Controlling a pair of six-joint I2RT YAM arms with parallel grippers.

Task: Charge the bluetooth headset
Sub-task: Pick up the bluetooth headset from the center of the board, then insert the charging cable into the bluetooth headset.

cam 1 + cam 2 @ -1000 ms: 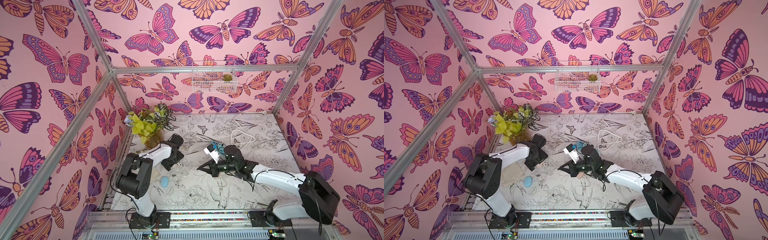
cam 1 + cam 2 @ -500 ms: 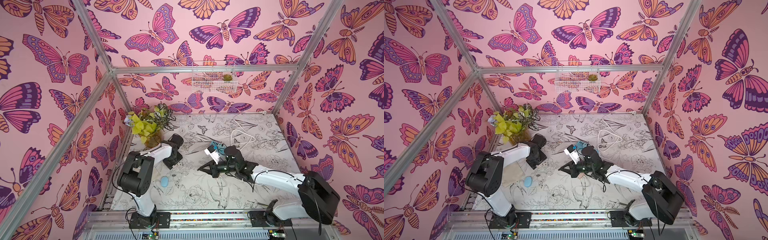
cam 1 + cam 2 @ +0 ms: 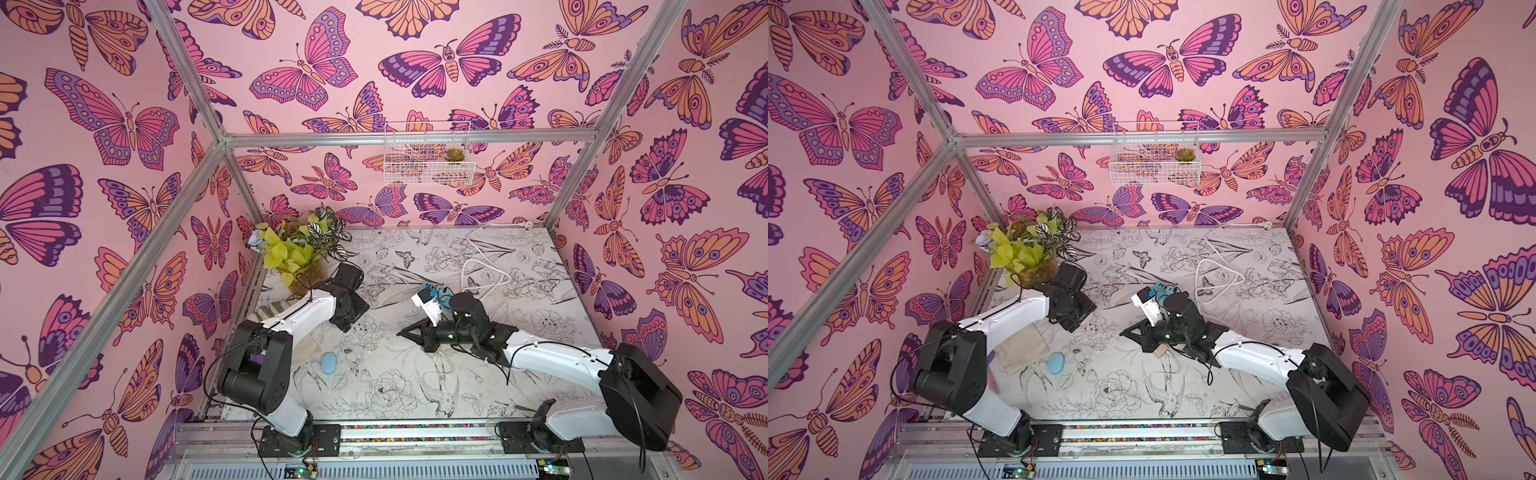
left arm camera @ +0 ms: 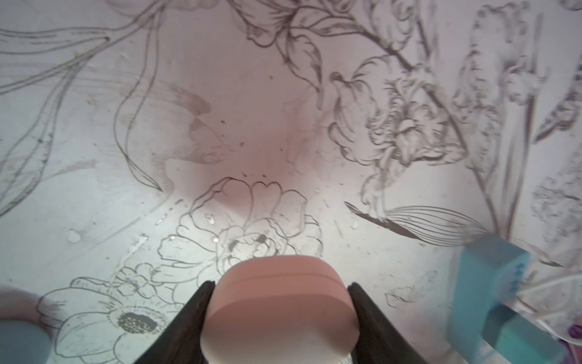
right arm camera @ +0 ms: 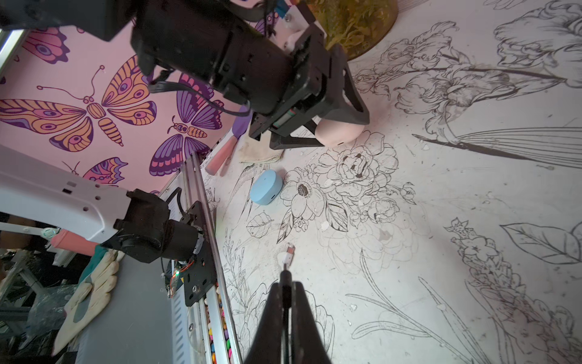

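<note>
Left fingers point(image 4: 182, 327) tight around closed pink case point(image 4: 277, 299); right fingers point(image 5: 267, 321) tight on cable point(image 5: 287, 256)

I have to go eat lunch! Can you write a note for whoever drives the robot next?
The left gripper is shut on the pink case, low by the table.
The right gripper is shut on the cable, with its plug sticking out in front, apart from the pink case.
The blue case lies loose on the table.
Done: case and cable are gripped.
Left: bring them together and push the plug in.
</note>
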